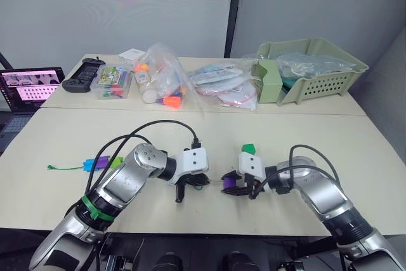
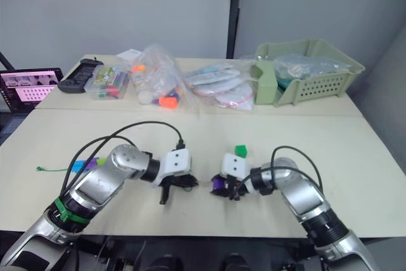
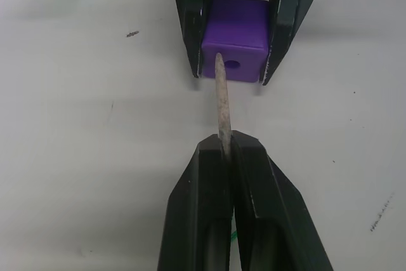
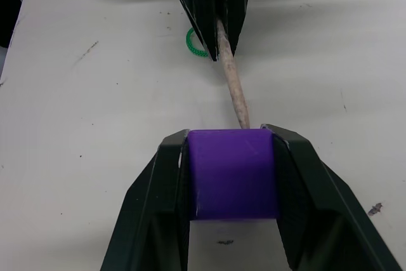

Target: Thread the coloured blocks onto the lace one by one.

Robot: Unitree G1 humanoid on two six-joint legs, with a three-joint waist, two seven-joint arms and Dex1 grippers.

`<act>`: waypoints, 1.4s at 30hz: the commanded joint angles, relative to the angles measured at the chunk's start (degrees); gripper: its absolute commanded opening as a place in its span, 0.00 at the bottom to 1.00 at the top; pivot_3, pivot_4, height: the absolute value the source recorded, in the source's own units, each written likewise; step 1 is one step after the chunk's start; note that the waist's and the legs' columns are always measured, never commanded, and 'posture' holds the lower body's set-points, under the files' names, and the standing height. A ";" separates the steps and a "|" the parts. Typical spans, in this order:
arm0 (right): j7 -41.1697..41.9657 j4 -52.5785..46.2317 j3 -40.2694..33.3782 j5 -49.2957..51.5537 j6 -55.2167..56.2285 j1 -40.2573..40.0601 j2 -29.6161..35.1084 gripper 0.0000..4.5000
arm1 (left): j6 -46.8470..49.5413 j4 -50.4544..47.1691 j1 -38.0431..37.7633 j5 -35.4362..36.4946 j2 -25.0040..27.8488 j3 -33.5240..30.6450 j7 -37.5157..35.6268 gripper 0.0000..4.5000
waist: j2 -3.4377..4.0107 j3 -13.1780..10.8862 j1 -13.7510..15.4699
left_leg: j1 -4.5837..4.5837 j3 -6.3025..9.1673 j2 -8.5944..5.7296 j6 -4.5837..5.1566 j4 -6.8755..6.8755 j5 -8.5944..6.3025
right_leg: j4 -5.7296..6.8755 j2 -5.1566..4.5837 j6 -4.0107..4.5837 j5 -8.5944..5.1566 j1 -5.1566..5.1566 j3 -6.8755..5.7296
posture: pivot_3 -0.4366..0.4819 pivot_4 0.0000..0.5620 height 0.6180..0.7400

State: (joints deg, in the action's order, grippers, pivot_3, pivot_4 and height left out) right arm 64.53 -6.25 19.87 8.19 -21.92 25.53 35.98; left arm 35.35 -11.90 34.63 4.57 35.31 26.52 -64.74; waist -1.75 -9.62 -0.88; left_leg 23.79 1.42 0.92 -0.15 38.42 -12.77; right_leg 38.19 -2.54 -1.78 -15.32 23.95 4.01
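**A:** Where are your 2 grippers?

**B:** Your left gripper (image 3: 226, 147) sits low in the centre of the head view, its fingers pressed together on the stiff pale tip of the lace (image 3: 221, 103). Your right gripper (image 4: 231, 141) faces it from the right, fingers closed around a purple block (image 4: 231, 172), 1 finger on each side.

**A:** How do the tip and the block stand?

**B:** In the left wrist view the tip reaches the block's front face just left of the hole, touching the face rather than entering it. The lace's green cord (image 1: 66, 167) trails off to the left of the frame across the table (image 1: 317, 138).

**A:** And the other blocks?

**B:** You have a dark green block (image 1: 249, 149) just above the right gripper's white housing. At mid-left, a purple block (image 1: 91, 163), a blue block (image 1: 103, 163) and a lime green block (image 1: 116, 162) lie in a row along the cord.

**A:** Anything further back?

**B:** At the top of the frame you can see a pale green basket (image 1: 317, 68), clear plastic bags (image 1: 162, 80) and a laptop (image 1: 28, 87) at upper left.
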 commanded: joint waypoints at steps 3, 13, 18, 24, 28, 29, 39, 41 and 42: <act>-0.58 -2.28 0.05 0.19 -0.63 0.17 -0.99 0.26 | 0.66 -3.10 2.37 -0.27 0.05 1.60 -0.92 0.00 | 0.00 0.00 -0.07 | -0.01 0.00 0.00 0.00 0.01 0.00 | 0.00 0.00 0.00 0.00 -0.01 0.00 | 0.48 0.27 1.00; -1.47 -1.49 -0.01 -0.57 -1.11 0.12 -1.28 0.26 | 7.10 -6.65 4.06 -0.25 2.35 2.11 -1.03 0.00 | 0.00 0.00 -0.24 | -0.02 0.00 0.02 0.00 0.01 0.00 | 0.02 0.04 0.00 0.00 0.00 0.00 | 0.48 0.27 1.00; -1.60 -1.36 0.23 -0.63 -1.21 0.38 -1.64 0.26 | 8.89 -7.34 4.21 -0.01 2.51 2.48 -0.72 0.00 | 0.00 0.00 -0.24 | -0.02 0.00 0.02 0.00 0.01 0.00 | 0.03 0.04 0.00 0.00 0.00 0.00 | 0.48 0.27 1.00; -1.78 -1.55 0.35 -0.85 -1.57 0.69 -2.21 0.26 | 9.73 -7.46 4.45 0.29 2.81 2.84 -0.87 0.00 | 0.00 0.00 -0.35 | -0.03 0.00 0.02 0.00 0.01 0.00 | 0.03 0.04 0.00 0.00 0.00 0.01 | 0.48 0.27 1.00; -1.87 -1.73 0.28 -0.97 -1.69 0.62 -2.34 0.26 | 9.95 -7.10 4.72 0.25 2.51 3.17 -0.72 0.00 | 0.00 0.00 -0.37 | -0.03 0.00 0.03 0.00 0.01 0.00 | 0.04 0.04 0.00 0.00 0.00 0.00 | 0.48 0.27 1.00; -1.88 -1.86 0.30 -0.96 -1.77 0.59 -2.35 0.26 | 9.89 -6.97 4.79 0.17 2.34 3.26 -0.56 0.00 | 0.00 0.00 -0.37 | -0.03 0.00 0.03 0.00 0.01 0.00 | 0.03 0.04 0.00 0.00 0.00 0.01 | 0.48 0.27 1.00; -2.89 -4.23 0.90 -0.89 -3.82 0.20 -3.29 0.26 | 9.16 -4.74 5.41 -0.25 -1.47 5.18 1.42 0.00 | 0.00 0.00 -0.15 | 0.00 0.00 0.01 0.00 0.03 0.00 | 0.05 0.03 0.00 0.00 0.01 0.01 | 0.48 0.27 1.00; -3.17 -4.44 0.90 -0.91 -4.26 0.22 -3.50 0.26 | 8.68 -3.96 5.57 -0.24 -2.82 5.66 1.75 0.00 | 0.00 0.00 -0.09 | -0.01 0.01 0.01 0.00 0.04 0.00 | 0.05 0.03 0.00 0.00 -0.01 0.00 | 0.48 0.27 1.00; -3.26 -4.51 0.88 -0.90 -4.44 0.22 -3.54 0.26 | 8.58 -3.61 5.64 -0.14 -3.53 5.71 1.98 0.00 | 0.00 0.00 -0.08 | -0.02 0.01 0.00 0.00 0.07 0.00 | 0.05 0.03 0.00 0.00 -0.02 0.00 | 0.48 0.27 1.00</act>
State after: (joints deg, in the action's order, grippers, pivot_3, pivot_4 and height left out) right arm 61.98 -8.52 20.34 6.93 -26.25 25.57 33.43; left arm 45.28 -14.04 38.58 3.86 33.95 31.64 -63.15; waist -1.74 -9.62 -0.95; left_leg 23.77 1.43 0.92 -0.15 38.51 -12.77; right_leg 38.25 -2.51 -1.78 -15.32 23.93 4.01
